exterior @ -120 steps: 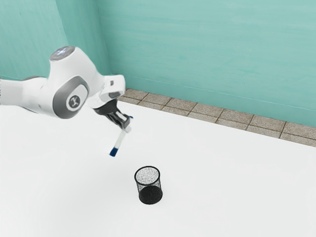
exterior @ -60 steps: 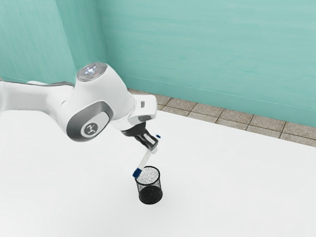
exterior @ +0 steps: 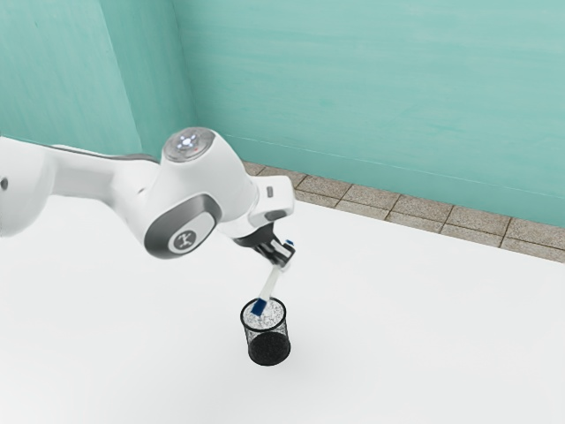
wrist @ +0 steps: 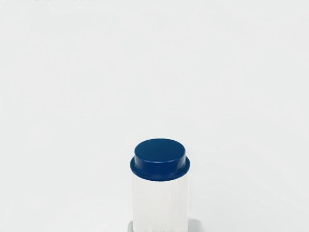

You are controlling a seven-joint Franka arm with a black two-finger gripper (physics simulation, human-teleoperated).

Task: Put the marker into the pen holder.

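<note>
Teal wall [exterior: 371, 97] and stone tiles [exterior: 349, 196] run along beyond the white desk's far edge [exterior: 424, 327]. From the exterior view's left, the pale arm [exterior: 181, 208] reaches across that edge's side of the desk. Next comes the mesh pen holder [exterior: 268, 347], upright and well in from the far edge. Over its mouth slants the marker [exterior: 270, 286], blue lower end [exterior: 259, 307] lined up with the opening; whether that end is above the rim or just inside, I can't tell from here. A little farther right, the black hand [exterior: 281, 255] grips the marker near its upper end, clear of the desk.

I'd call this the lining-up, right at the start of the insertion. Next, the tilt wants easing upright, then a straight lowering, with release only once the tip is well within. Leaning like that, it could snag the rim.
</note>
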